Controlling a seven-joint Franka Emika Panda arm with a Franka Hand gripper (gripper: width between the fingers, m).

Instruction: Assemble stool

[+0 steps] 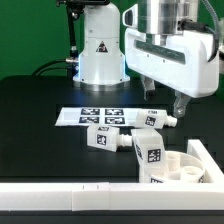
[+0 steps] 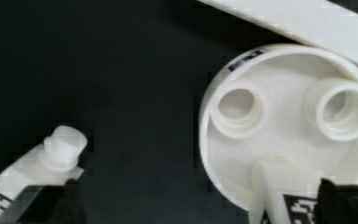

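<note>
Two legs [image 1: 106,138] lie loose on the counter [image 1: 40,110] near the exterior view's centre, a third fitted; the seat [image 1: 190,168] rests at five o'clock, two of its sockets empty. The hand [image 1: 180,114] hangs at three o'clock, fingers spread, gripping nothing, so joining two legs remains.

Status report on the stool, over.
Gripper open, holding nothing. Seat lies flat, legs loose beside it. No obstruction seen over seat.

Round white seat [image 1: 186,166] flat beside loose legs [image 1: 104,138]
</note>
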